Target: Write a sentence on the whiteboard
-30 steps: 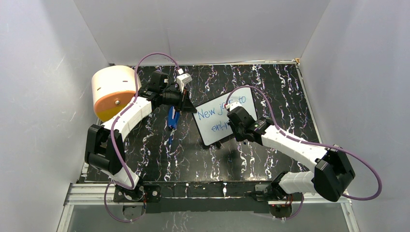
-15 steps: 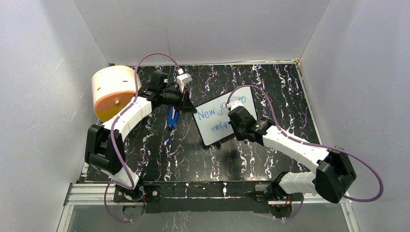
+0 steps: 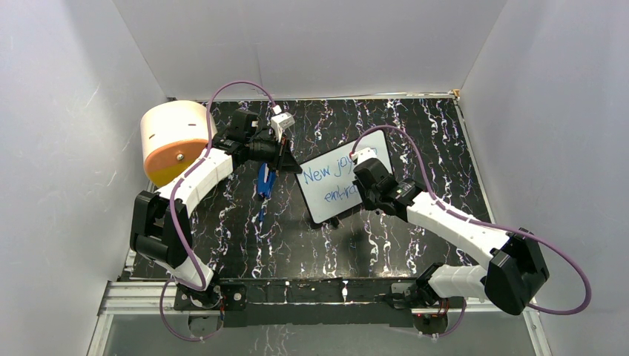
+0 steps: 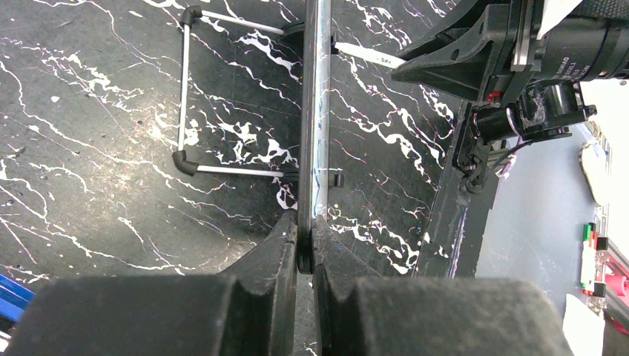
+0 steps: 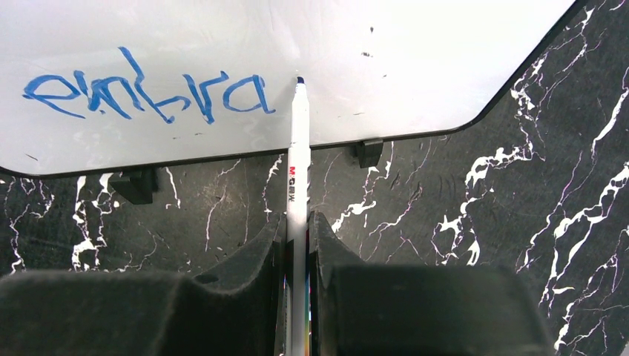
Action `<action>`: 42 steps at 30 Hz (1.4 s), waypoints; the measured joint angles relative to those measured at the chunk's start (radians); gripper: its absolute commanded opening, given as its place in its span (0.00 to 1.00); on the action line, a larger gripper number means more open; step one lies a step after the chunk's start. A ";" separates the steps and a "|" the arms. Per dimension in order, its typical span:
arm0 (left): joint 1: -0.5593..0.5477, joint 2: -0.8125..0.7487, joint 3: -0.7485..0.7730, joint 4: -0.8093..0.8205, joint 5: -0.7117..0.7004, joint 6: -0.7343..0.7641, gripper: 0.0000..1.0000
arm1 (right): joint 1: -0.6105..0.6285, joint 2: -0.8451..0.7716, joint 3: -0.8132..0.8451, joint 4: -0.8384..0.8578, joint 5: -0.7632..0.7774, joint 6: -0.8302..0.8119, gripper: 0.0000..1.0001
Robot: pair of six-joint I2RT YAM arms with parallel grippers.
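Black marbled table is occupied near its centre by the whiteboard; its edge is clamped by the left gripper. A white marker is pinched in the right gripper, tip set on the board just past the sentence, second line "embra".

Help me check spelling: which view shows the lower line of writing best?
Right wrist: the lower line is large and sharp, reading "embra", with the marker tip right after it. Top view shows it small and hard to read, up against the right arm. Left wrist sees the board edge-on, no writing.
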 measured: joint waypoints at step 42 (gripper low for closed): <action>0.000 0.000 0.000 0.000 0.000 0.000 0.00 | -0.007 0.028 0.005 -0.005 -0.057 -0.021 0.00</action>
